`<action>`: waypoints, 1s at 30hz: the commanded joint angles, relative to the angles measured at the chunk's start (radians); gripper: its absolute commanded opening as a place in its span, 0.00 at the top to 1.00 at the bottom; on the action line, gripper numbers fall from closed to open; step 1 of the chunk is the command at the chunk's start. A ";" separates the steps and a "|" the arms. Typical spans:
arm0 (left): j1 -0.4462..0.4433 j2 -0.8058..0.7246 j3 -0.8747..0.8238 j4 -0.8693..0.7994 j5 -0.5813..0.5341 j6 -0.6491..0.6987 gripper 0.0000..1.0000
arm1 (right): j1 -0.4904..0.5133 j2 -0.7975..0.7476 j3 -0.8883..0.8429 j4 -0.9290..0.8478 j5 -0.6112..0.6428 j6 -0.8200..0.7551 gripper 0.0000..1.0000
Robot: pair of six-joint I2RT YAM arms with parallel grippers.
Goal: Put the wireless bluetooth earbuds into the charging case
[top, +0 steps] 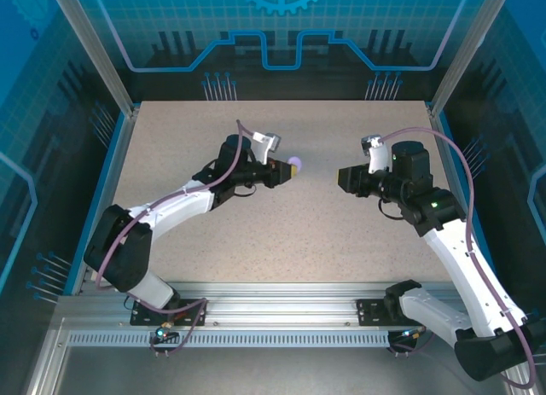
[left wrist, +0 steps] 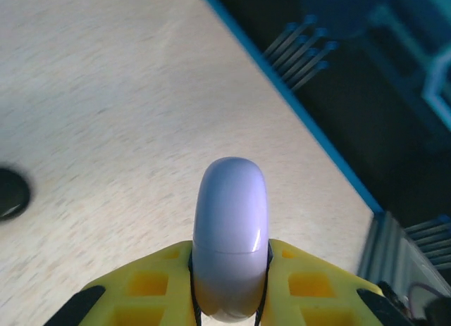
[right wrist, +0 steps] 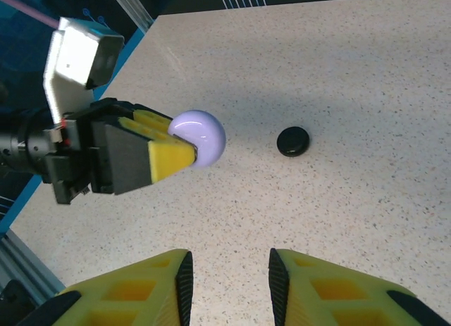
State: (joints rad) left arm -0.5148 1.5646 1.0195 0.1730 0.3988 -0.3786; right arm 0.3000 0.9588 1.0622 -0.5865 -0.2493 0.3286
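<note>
Bench is speckled beige with a blue edge. Left end effector is clamped tight on the lavender charging case, held edge-on, lid closed, above the bench. Right end effector faces it, well apart, jaws partly spread and empty. Black round case lies flat on the bench near the lavender one.

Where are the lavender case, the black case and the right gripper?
lavender case (right wrist: 204, 134): right wrist view, rounded free end.
black case (right wrist: 292, 141): right wrist view, top centre.
right gripper (right wrist: 229, 273): right wrist view, midway between fingertips.
</note>
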 commanded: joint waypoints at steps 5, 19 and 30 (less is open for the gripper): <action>0.077 0.072 0.004 -0.258 -0.135 -0.089 1.00 | 0.004 -0.017 0.024 -0.025 0.042 -0.023 0.63; 0.137 0.265 0.082 -0.361 -0.094 -0.150 1.00 | 0.005 -0.015 0.021 -0.043 0.053 -0.025 0.63; 0.142 0.311 0.087 -0.378 -0.119 -0.161 0.83 | 0.005 -0.024 0.019 -0.054 0.065 -0.028 0.63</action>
State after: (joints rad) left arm -0.3813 1.8572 1.0859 -0.1780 0.2909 -0.5255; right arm 0.3000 0.9550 1.0622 -0.6178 -0.1970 0.3134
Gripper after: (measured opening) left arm 0.213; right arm 0.375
